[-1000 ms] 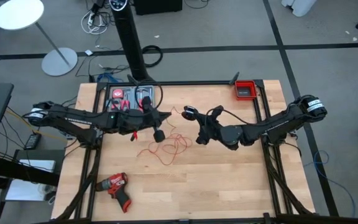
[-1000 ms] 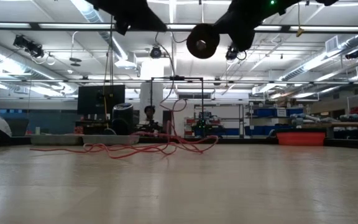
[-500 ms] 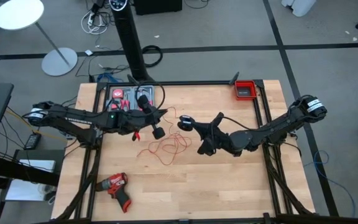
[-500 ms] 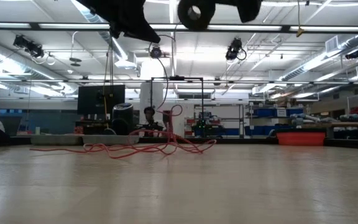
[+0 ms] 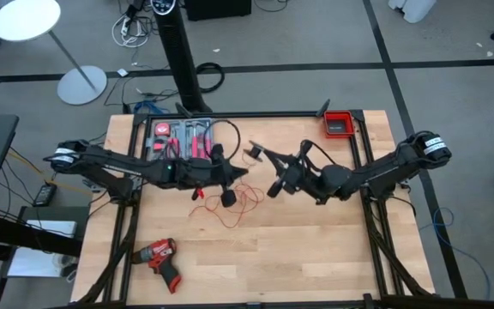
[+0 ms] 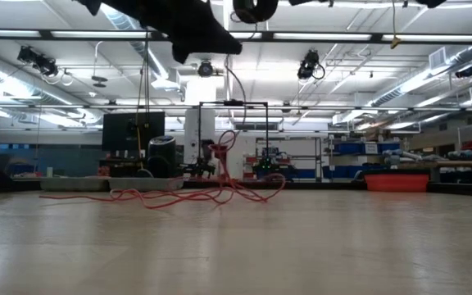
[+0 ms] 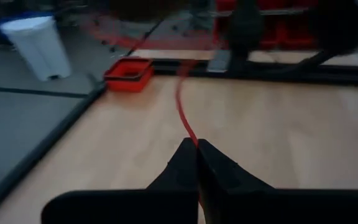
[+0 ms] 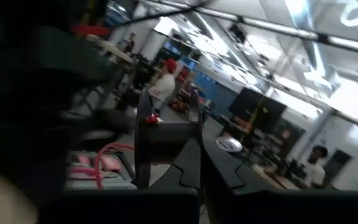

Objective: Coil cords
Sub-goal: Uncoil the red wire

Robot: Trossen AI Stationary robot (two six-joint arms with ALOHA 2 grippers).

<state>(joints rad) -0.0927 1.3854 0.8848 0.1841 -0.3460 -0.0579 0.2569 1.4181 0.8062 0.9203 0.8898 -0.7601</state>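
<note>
The red wire lies tangled at the high view's centre, 1 strand rising into my left claw, clenched on it. My right claw grips a black spool above. The risk as I see it — pull too hard and the tangle knots, or the wire slips free.

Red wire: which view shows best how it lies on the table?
The high view: the red wire shows as a loose tangle on the table between both arms. The low view shows it edge-on as a flat heap with one strand rising. The left wrist view shows only a strand running into the shut left gripper. The right wrist view shows just a small red bit.
</note>
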